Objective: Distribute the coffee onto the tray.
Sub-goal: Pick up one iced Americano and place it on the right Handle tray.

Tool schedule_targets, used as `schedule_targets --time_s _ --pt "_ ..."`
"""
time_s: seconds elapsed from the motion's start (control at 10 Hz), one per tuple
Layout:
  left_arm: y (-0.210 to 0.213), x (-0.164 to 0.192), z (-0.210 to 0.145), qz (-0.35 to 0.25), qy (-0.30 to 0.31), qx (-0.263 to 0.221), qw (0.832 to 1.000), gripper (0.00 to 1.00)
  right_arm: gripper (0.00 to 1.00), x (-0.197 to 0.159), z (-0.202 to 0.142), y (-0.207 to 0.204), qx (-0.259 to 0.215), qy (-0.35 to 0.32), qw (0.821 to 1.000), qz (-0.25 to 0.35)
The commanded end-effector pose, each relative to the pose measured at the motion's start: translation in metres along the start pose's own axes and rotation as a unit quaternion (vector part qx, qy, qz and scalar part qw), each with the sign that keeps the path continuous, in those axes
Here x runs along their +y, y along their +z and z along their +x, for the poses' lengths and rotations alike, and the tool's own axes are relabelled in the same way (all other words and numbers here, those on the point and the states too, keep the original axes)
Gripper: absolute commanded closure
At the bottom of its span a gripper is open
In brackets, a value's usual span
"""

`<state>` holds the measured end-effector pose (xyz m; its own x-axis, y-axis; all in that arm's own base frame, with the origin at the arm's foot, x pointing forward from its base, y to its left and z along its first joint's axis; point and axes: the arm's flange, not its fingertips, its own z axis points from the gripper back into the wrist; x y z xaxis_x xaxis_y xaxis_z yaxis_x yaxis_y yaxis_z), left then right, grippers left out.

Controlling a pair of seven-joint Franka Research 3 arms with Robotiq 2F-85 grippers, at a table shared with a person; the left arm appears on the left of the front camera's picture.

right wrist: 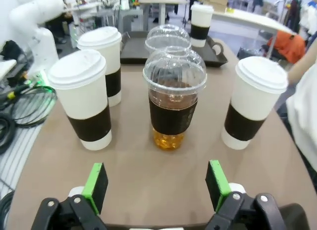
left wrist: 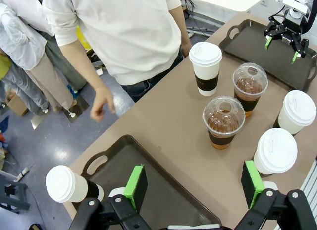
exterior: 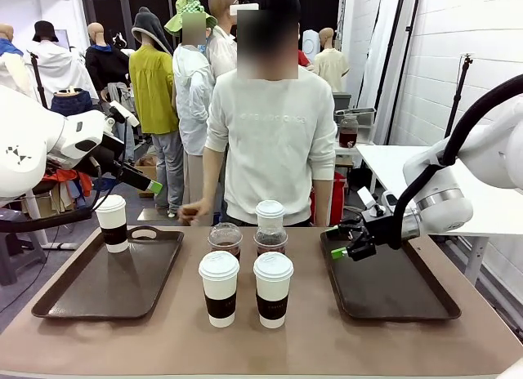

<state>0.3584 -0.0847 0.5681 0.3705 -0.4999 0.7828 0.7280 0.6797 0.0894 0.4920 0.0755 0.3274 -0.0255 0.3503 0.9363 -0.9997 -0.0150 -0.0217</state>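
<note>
Coffee cup (right wrist: 171,111), domed, faces right fingers (right wrist: 96,183), spread empty; left fingers (left wrist: 134,185) likewise.

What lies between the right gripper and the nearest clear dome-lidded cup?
Bare tabletop: the right wrist view shows it running from the open right gripper to the clear dome-lidded cup.

LEFT: left tray (exterior: 73,293) on table (exterior: 302,346), corner cup (exterior: 112,222) on its far-left corner | MIDDLE NEAR: near-left cup (exterior: 219,287) beside near-right cup (exterior: 273,287) | MIDDLE BEHIND: left dome cup (exterior: 225,240), right dome cup (exterior: 270,242) | FAR: far cup (exterior: 270,211) just behind right dome cup | RIGHT: right tray (exterior: 392,285), well apart from left tray
</note>
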Motion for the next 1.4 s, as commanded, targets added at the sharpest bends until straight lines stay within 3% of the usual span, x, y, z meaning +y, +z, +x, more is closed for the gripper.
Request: schedule_targets --time_s 0.0,0.4,0.8,1.3 --pt "0.001 0.000 -0.001 -0.004 0.001 0.003 1.000 0.00 0.00 0.001 0.001 0.002 -0.009 0.003 1.000 -0.003" --pt "0.001 0.000 -0.001 -0.004 0.001 0.003 1.000 0.00 0.00 0.000 0.000 0.002 0.000 0.000 1.000 -0.001" --pt "0.001 0.000 -0.001 -0.004 0.001 0.003 1.000 0.00 0.00 -0.005 -0.019 -0.038 -0.048 0.006 0.998 -0.035" --pt "0.001 0.000 -0.001 -0.004 0.001 0.003 1.000 0.00 0.00 -0.011 -0.037 -0.075 -0.100 0.003 0.995 -0.030"
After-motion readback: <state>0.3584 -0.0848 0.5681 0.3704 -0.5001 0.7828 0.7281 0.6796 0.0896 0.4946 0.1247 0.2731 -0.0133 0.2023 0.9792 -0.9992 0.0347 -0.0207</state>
